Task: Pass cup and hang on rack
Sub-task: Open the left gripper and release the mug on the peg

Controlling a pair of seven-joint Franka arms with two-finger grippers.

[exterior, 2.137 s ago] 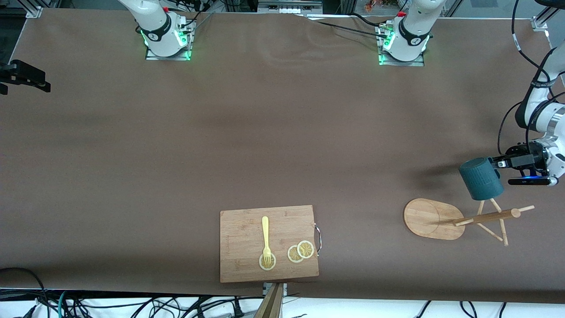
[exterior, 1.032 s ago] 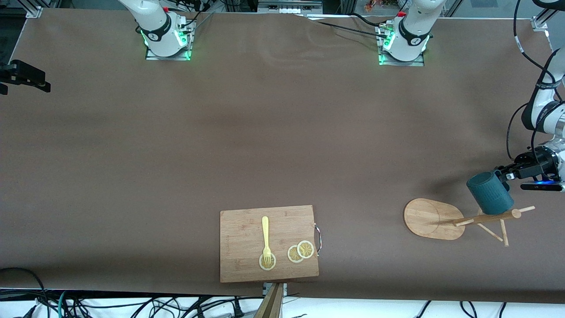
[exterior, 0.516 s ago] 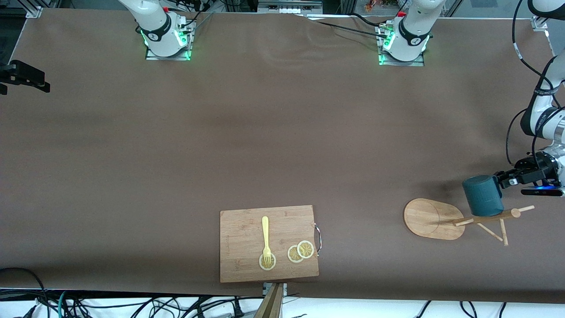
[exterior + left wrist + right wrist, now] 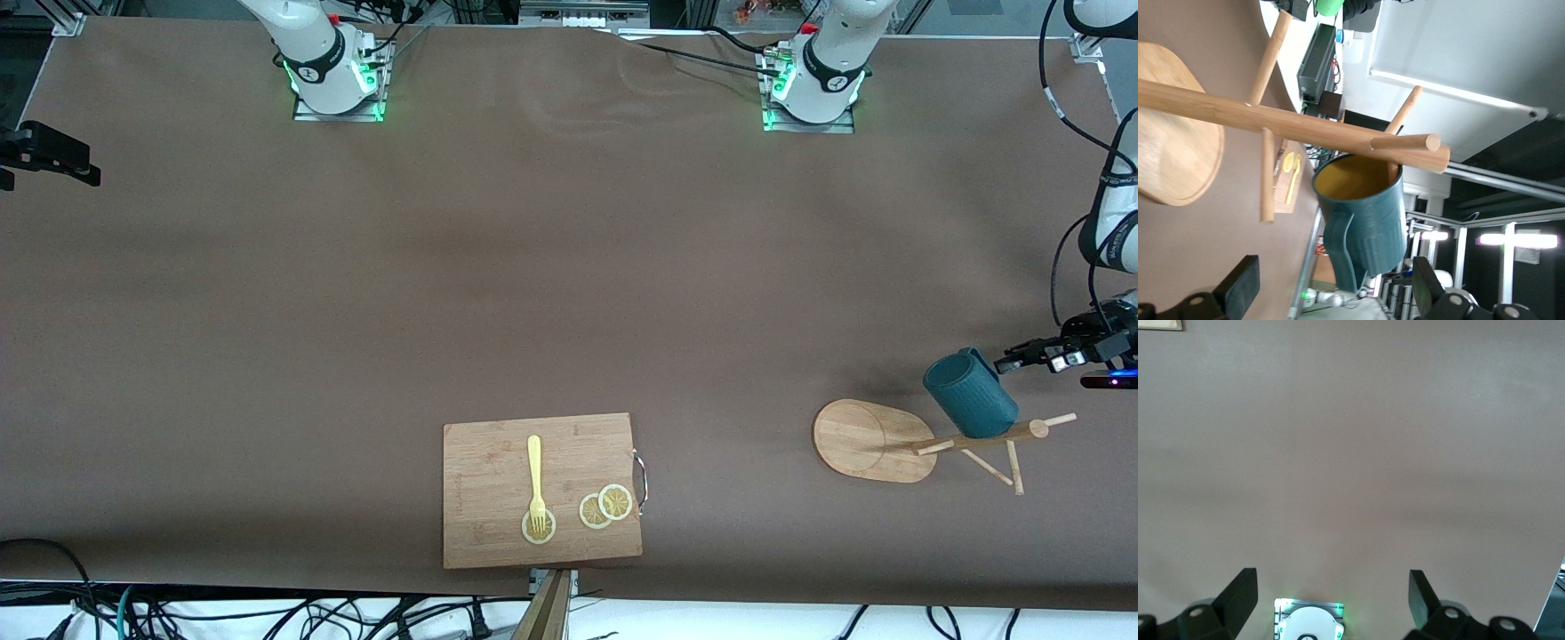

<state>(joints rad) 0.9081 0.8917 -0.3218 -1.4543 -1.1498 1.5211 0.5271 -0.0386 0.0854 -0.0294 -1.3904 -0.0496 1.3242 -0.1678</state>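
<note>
While the cutting board [image 4: 541, 490] with its fork [image 4: 535, 476] and lemon slices [image 4: 605, 507] lies nearest the front camera and plays no part, the rack [image 4: 925, 442] stands toward the left arm's end of the table. The cup [image 4: 969, 395] hangs tilted on one of its pegs, handle toward the left gripper [image 4: 1036, 357]; the left wrist view shows the peg entering the cup's mouth [image 4: 1365, 200], which is what carries it. That gripper's fingers [image 4: 1239, 292] stand apart, off the handle, beside the rack. Half a second ago it gripped the handle; it has since released and drawn back, and the cup has settled more tilted. The right gripper [image 4: 1331, 603] waits open over bare table.
</note>
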